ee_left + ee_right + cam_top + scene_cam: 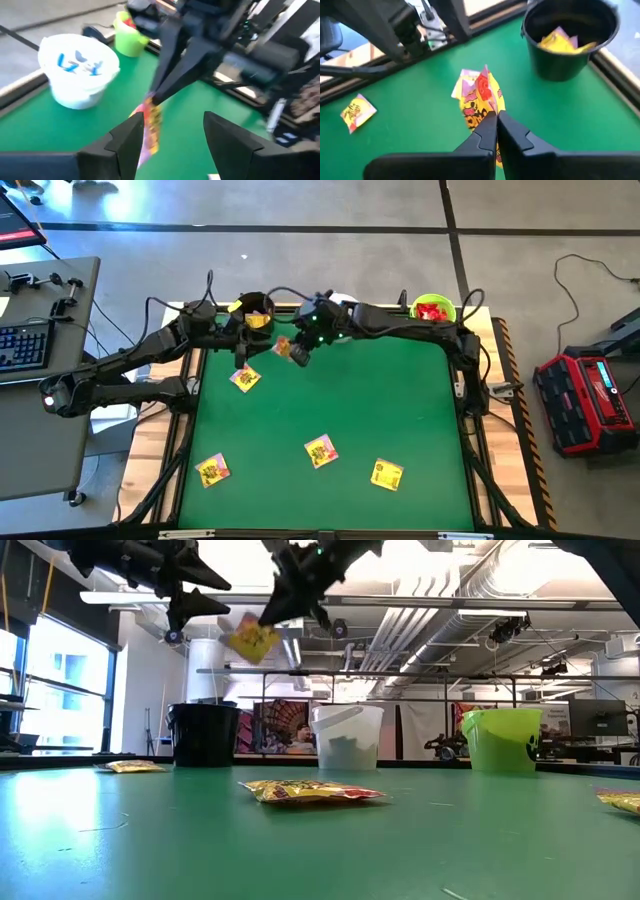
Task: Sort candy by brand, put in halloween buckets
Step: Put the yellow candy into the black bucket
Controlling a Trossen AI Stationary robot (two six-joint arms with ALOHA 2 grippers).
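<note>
Right gripper (496,125), pressed together, pinches a yellow candy packet (481,100) above the surface (330,400), near the black bucket (568,37). Left gripper (170,137) hangs spread beside it.

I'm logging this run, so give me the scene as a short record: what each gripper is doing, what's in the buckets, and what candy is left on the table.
right gripper: shut on yellow packet, raised near black bucket
left gripper: open, beside that packet
black bucket: yellow candy
white bucket: white-and-blue candy
green bucket: red candy
loose on green mat: four yellow packets
</note>
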